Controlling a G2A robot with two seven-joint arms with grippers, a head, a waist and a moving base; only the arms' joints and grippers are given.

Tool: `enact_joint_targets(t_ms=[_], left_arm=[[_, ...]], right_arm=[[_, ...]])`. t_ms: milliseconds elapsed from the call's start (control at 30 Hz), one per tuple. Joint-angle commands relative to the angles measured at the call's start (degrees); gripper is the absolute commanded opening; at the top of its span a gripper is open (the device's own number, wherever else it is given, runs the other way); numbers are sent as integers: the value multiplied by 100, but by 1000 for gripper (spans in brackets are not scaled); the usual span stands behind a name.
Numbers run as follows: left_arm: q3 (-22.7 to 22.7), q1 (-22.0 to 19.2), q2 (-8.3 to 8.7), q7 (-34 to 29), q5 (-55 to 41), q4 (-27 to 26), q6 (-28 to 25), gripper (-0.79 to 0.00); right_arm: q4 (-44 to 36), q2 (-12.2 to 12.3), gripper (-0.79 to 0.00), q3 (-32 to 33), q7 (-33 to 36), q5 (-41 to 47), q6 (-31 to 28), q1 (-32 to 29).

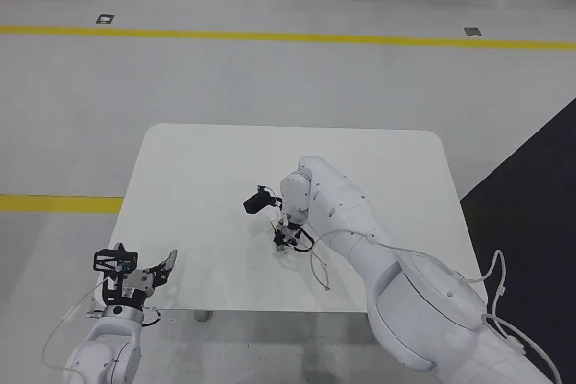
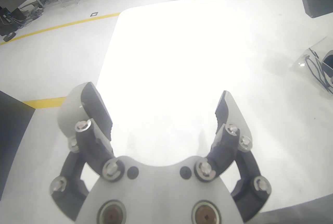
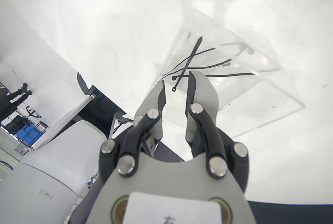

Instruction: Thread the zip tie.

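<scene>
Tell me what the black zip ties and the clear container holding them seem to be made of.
Zip ties: likely nylon-type plastic, matt black; thin, slightly bent strips, one with a small square head. Clear container: seemingly glossy transparent plastic; the table shows through and its edges catch light.

Brightly and evenly lit from overhead, leaving the table (image 1: 221, 182) near-white in the top view with hardly a hard shadow anywhere on it. Blown out to pure white glare on the table just ahead of the left tool (image 2: 157, 91), with wide-angle bending of the table edge and the yellow floor line (image 2: 65, 24) toward the frame borders. Dimmer and greyer around the right tool (image 3: 177, 78), with small bright glints on the clear bag (image 3: 247, 94).
</scene>
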Motion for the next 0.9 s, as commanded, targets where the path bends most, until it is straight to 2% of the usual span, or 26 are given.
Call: enact_joint_targets(t_ms=[0, 200, 333, 867], left_arm=[[0, 0, 0, 0, 0, 0, 0, 0], [0, 0, 0, 0, 0, 0, 0, 0], [0, 0, 0, 0, 0, 0, 0, 0], [0, 0, 0, 0, 0, 0, 0, 0]], right_arm=[[28, -23, -613, -11, 9, -17, 24, -20], [105, -70, -631, -32, 54, -70, 80, -39], [138, -90, -785, -27, 72, -76, 155, -41], [124, -121, -785, 81, 97, 82, -64, -39]])
